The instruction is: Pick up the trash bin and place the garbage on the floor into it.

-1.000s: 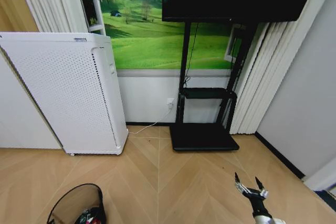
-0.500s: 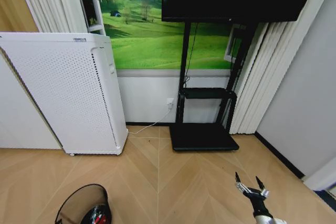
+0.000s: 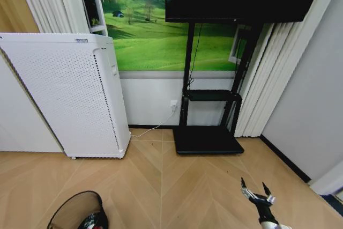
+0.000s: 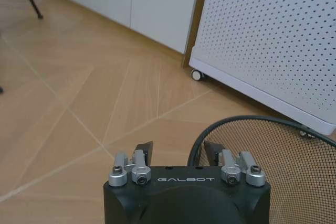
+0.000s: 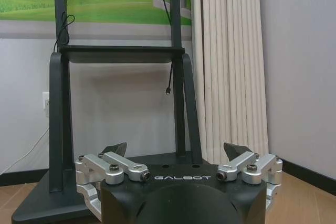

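Low on the left above the parquet floor (image 3: 161,186), the left tool (image 4: 178,153) pinches the wire-mesh trash bin (image 3: 75,212) by its rim, a thin hold that might let it swing or slip, while the right tool (image 3: 255,187) hangs open, empty.

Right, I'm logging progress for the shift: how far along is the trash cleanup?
Looks partly done: a red piece lies inside the trash bin. In hand: the left gripper is at the bin's rim; the right gripper hangs open and empty over the floor. Left: I can't tell whether everything is in.
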